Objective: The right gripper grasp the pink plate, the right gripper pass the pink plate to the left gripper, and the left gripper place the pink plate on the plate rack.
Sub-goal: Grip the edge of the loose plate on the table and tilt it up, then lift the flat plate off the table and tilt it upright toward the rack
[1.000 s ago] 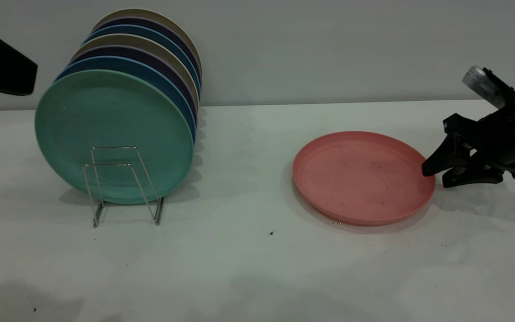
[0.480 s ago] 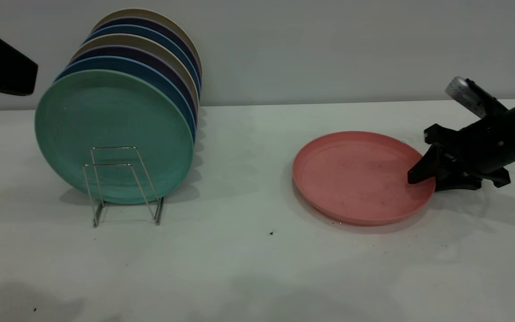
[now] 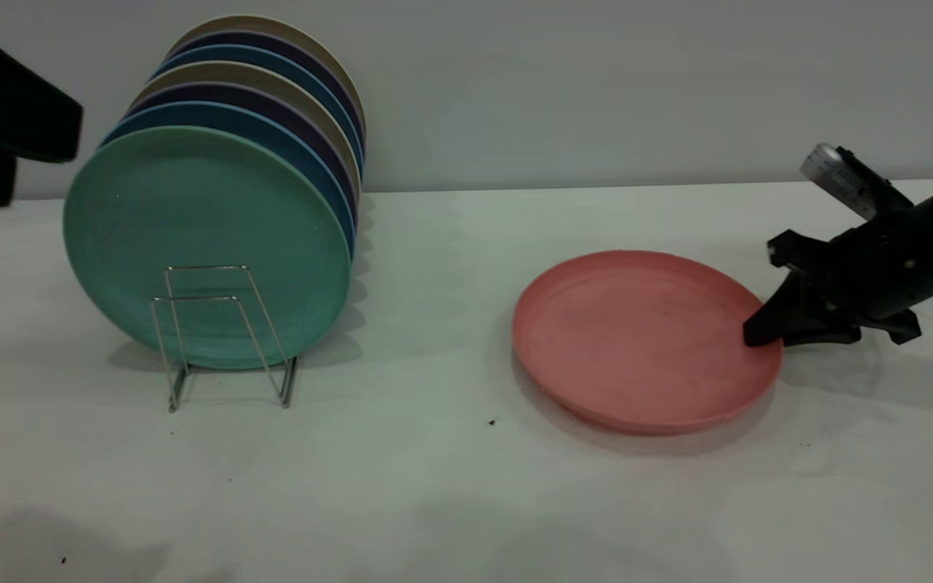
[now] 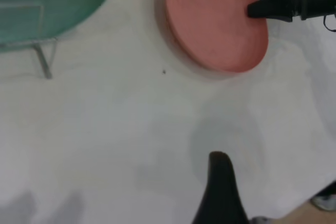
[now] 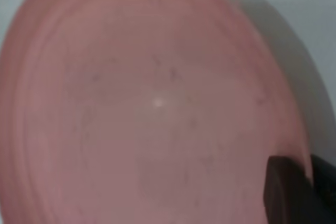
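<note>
Right gripper (image 3: 760, 334) jaws now clamped on pink plate (image 3: 645, 338) rim; plate still on table.

Table (image 3: 434, 486): I see it carrying everything, with a wall behind its far edge.
Plate rack (image 3: 223, 332): I find it on the table's left half, its front loops standing empty.
Racked plates (image 3: 207, 243): I see them upright in a row on the plate rack, one behind another, running back toward the wall.
Pink plate (image 3: 645, 340): I place it right of centre, well apart from the plate rack.
Right pincer (image 3: 762, 334): I see it at the pink plate's right rim, touching it, its arm reaching in from the right edge.
Left pincer (image 4: 220, 182): I see it above the table's left side, apart from the pink plate.
</note>
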Robot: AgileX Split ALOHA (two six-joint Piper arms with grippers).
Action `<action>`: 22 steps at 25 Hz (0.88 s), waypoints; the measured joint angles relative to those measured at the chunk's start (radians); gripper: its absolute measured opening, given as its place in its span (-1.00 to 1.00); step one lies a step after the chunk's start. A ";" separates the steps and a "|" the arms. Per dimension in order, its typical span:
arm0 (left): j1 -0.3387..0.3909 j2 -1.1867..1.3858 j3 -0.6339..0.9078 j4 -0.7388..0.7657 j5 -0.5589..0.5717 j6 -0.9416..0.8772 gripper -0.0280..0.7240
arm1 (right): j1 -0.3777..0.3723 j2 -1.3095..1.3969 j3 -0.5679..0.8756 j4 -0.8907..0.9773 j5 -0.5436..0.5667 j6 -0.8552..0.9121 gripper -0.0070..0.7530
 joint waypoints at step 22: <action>0.000 0.421 -0.023 -0.564 0.078 0.446 0.64 | 0.072 -0.108 0.000 0.040 0.296 -0.040 -0.95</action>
